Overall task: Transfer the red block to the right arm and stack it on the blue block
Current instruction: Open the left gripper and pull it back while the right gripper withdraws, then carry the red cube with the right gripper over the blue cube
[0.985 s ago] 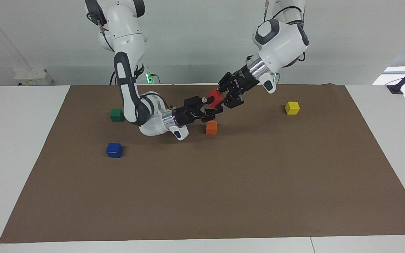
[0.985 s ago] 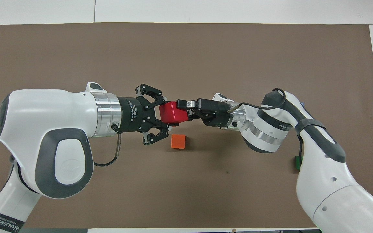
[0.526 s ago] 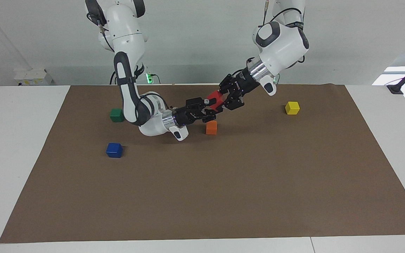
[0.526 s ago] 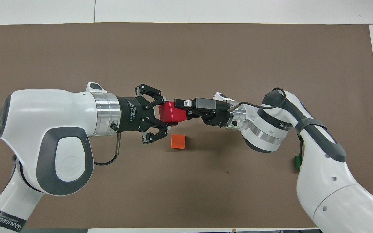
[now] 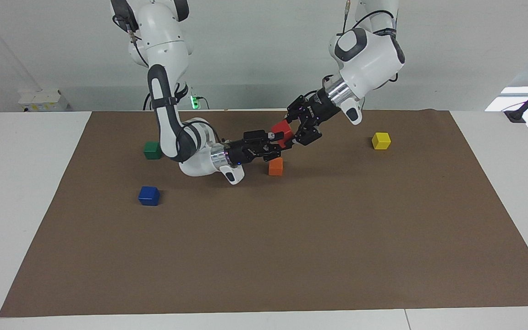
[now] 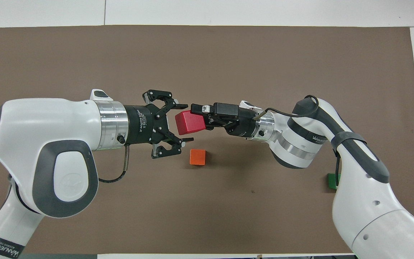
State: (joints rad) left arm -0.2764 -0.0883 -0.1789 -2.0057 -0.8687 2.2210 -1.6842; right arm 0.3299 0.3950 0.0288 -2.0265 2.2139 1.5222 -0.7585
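The red block (image 5: 283, 130) is in the air over the mat's middle, above the orange cube. My right gripper (image 5: 275, 138) is shut on it; in the overhead view the right gripper (image 6: 197, 120) clamps the end of the red block (image 6: 189, 123) that faces the right arm. My left gripper (image 5: 298, 130) is open, and in the overhead view the left gripper (image 6: 187, 123) has its fingers spread on either side of the block, apart from it. The blue block (image 5: 149, 195) lies on the mat toward the right arm's end. It is hidden in the overhead view.
An orange cube (image 5: 275, 166) (image 6: 197, 157) lies under the two grippers. A green cube (image 5: 152, 150) (image 6: 332, 180) sits nearer to the robots than the blue block. A yellow cube (image 5: 381, 140) lies toward the left arm's end. The brown mat (image 5: 291, 252) covers the table.
My left gripper has opened, let go of the red block and drawn back slightly. My right gripper keeps hold of the block.
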